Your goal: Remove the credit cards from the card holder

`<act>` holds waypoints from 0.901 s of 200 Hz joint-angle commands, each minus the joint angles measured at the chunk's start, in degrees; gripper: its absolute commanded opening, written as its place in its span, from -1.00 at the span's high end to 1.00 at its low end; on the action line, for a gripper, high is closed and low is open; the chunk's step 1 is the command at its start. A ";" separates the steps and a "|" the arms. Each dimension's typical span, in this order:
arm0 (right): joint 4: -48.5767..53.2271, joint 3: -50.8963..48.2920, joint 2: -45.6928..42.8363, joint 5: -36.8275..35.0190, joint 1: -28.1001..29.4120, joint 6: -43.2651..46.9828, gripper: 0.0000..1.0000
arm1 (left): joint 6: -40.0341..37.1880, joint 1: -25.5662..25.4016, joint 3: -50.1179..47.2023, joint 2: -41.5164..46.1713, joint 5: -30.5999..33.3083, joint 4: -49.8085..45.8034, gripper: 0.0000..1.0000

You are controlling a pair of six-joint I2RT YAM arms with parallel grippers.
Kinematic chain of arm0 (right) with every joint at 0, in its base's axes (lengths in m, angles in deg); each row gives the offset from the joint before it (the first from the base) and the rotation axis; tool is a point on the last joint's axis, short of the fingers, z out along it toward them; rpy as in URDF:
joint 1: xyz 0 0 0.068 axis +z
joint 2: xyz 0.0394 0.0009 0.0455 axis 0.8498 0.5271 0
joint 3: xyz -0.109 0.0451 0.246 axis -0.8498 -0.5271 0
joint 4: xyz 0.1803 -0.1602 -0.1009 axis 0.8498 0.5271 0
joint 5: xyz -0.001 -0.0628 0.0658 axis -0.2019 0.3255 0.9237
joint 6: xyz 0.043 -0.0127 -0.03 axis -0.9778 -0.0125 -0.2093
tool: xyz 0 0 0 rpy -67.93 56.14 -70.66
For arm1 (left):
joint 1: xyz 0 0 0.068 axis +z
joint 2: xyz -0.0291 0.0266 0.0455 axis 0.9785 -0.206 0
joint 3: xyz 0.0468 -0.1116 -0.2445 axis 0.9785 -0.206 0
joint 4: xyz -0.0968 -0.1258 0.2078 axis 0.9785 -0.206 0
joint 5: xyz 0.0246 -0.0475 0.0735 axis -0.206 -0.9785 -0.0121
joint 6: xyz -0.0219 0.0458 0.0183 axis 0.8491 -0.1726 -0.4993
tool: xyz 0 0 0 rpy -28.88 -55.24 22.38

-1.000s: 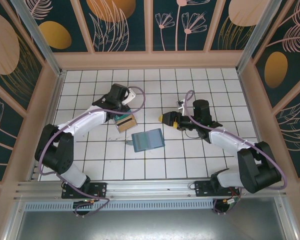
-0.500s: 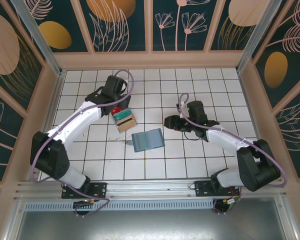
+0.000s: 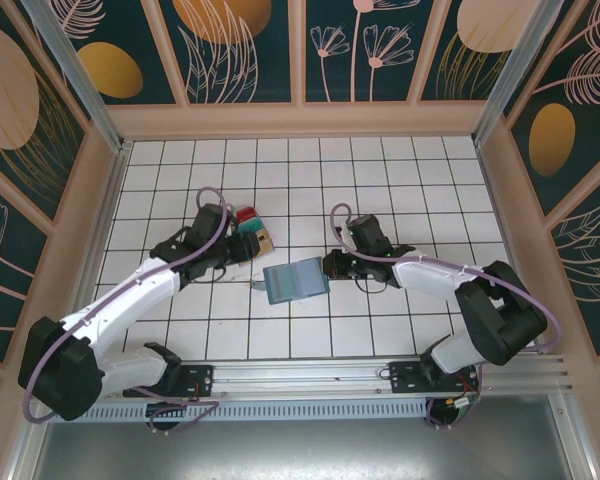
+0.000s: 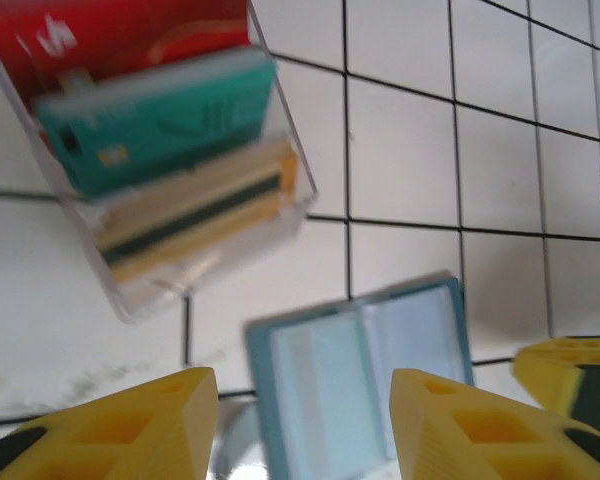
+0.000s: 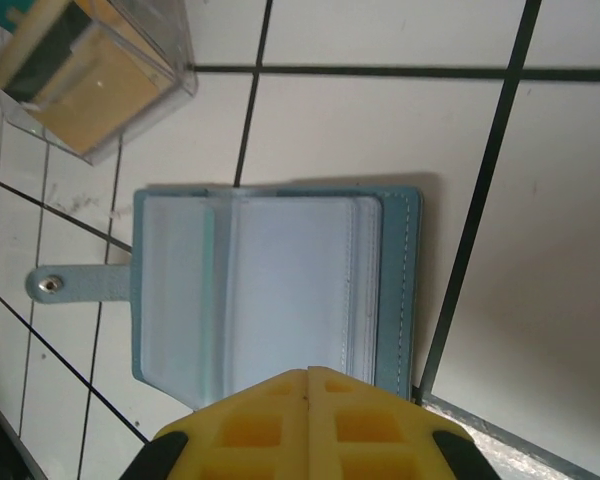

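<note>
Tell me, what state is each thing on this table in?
Card holder: unfolded flat, sleeves look empty.
Credit cards: stacked overlapping inside the clear box.
Left gripper: jaws apart, empty.
Right gripper: jaws shut, tips at the holder's edge.

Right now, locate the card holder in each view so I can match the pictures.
Top external: card holder lies open near mid-frame.
Left wrist: lower middle, below the box.
Right wrist: centre, snap tab pointing left.
Shared landmark: clear card box, close beside it in all three.
</note>
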 commanded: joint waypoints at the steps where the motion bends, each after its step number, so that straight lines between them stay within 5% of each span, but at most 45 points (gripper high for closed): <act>1: -0.98 -1.40 1.66 -1.71 1.04 -0.78 1.00 | 10.94 -4.32 -3.72 1.50 -0.83 6.72 -0.02; 79: -2.72 -4.22 4.98 -4.42 2.15 -1.68 1.00 | 20.98 -14.86 -9.39 -7.54 0.00 18.50 -0.05; 180: -3.45 -4.62 5.30 -4.11 2.86 -2.49 1.00 | 20.67 -15.15 -7.89 -15.51 1.62 15.47 -0.05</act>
